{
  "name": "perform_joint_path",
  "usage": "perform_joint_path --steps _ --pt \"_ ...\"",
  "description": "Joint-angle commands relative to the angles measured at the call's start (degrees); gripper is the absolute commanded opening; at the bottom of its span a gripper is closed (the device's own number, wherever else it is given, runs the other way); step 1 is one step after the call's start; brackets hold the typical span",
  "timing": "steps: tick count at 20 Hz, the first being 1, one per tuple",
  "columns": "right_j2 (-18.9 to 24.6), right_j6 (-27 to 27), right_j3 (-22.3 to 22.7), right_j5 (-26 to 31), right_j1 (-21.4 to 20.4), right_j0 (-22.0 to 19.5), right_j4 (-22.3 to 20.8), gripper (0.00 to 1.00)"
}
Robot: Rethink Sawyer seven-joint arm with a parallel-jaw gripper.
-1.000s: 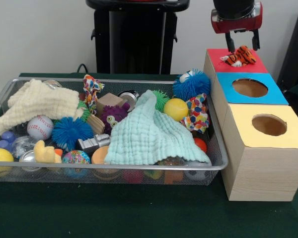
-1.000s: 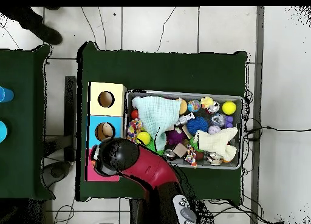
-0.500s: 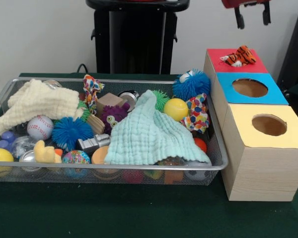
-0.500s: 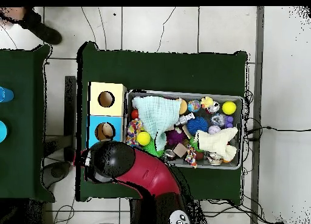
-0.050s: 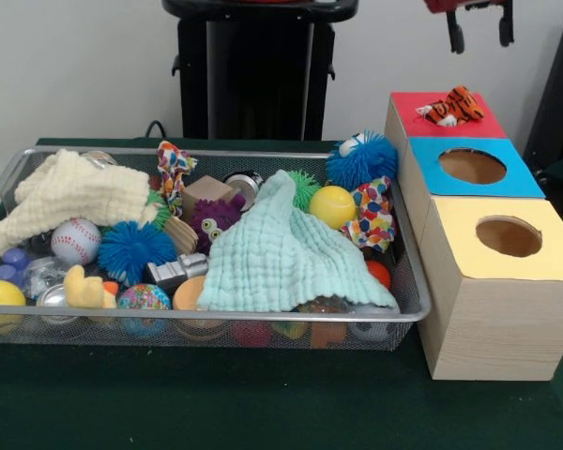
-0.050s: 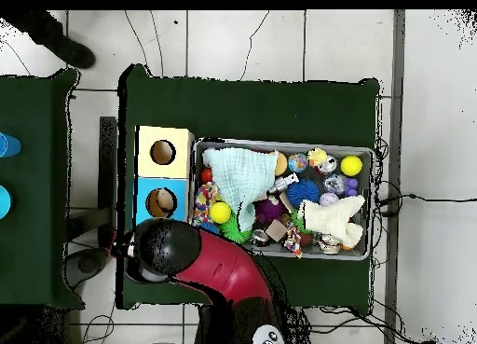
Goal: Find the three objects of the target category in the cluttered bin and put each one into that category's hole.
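Green-clothed surface, crowded wire bin: tiger toy lying on red box top, hole unseen, gripper spread empty overhead; worth nudging in before searching bin again.

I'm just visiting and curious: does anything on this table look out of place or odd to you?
Yes: a small tiger-striped toy lies on top of the red box rather than inside it. The gripper hangs open above it, empty. The bin is simply cluttered.
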Motion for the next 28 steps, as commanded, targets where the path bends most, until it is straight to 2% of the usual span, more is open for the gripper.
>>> perform_joint_path --steps 1,10,19,22,25,28 --pt "2.8 9.0 2.7 -9.5 6.0 -1.9 2.2 1.00" --pt "4.2 7.0 1.9 -12.5 8.9 -3.6 0.6 1.00" --pt "7.3 4.4 0.1 -16.0 14.7 -6.2 -0.8 1.00" --pt "5.9 4.6 -2.0 -13.8 15.7 -5.3 -2.7 1.00" --pt "2.5 5.4 -6.0 -10.4 18.5 -3.3 -6.0 1.00" --pt "3.7 5.7 -6.0 -10.5 20.6 -4.1 -5.3 1.00"
